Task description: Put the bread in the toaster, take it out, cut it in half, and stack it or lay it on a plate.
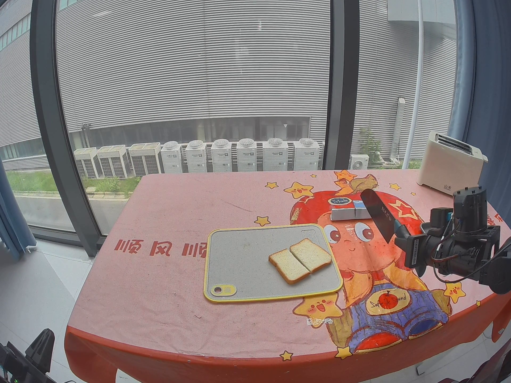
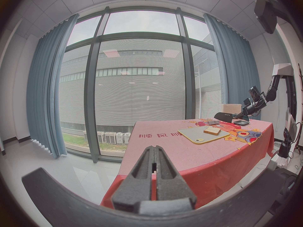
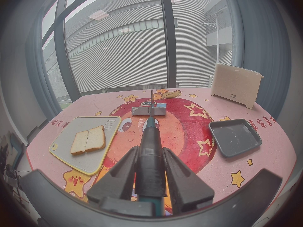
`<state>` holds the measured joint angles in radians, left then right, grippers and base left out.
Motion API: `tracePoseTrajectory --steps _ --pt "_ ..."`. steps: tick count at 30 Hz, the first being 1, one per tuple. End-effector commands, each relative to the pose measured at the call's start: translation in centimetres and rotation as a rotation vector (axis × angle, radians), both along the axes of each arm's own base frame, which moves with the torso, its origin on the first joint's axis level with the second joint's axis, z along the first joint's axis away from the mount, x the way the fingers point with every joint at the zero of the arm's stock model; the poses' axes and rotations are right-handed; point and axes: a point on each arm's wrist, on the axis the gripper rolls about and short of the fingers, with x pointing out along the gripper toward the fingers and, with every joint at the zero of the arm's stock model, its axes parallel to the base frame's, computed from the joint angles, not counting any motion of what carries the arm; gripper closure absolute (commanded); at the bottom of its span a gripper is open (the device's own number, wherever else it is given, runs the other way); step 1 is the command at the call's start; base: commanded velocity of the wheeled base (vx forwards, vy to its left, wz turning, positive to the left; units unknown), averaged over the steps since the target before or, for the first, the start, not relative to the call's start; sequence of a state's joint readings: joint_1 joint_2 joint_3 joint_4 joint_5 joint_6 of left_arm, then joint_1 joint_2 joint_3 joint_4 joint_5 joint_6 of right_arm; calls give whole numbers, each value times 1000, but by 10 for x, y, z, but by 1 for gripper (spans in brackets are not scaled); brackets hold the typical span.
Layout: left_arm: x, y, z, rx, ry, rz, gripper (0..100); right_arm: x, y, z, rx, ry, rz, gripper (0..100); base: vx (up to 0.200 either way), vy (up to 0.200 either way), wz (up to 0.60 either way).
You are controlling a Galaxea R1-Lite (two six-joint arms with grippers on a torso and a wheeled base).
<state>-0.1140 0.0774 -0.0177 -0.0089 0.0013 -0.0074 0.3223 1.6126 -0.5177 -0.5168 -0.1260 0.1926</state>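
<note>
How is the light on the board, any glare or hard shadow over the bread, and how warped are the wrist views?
Head view: soft daylight, no glare on the board, the bread halves cast only a thin shadow. Right wrist view: fisheye bows the window frame; lamp reflections sit on the glass, away from the bread. Left wrist view: strongly bowed, dark at the corners.

Board (image 1: 242, 261) matt plastic; tablecloth (image 1: 159, 304) fabric (creased).

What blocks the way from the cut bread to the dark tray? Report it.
Nothing rests on the cloth between the bread halves and the tray; the silver box sits farther toward the window. The right gripper, holding the knife, hangs near the tray.
</note>
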Motion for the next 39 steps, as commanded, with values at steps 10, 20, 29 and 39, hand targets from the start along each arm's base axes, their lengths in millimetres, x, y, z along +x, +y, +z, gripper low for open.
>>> tracePoseTrajectory --steps 10,20,29,39 --pt "1 0 -5 2 21 1 100 8 3 -11 -13 40 1 100 0 0 0" --pt "1 0 -5 2 21 1 100 9 9 -7 -7 25 20 100 0 0 0" --pt "1 0 -5 1 21 1 100 8 12 -7 -3 24 30 100 0 0 0" --pt "1 0 -5 2 21 1 100 7 14 -8 -3 27 35 100 0 0 0"
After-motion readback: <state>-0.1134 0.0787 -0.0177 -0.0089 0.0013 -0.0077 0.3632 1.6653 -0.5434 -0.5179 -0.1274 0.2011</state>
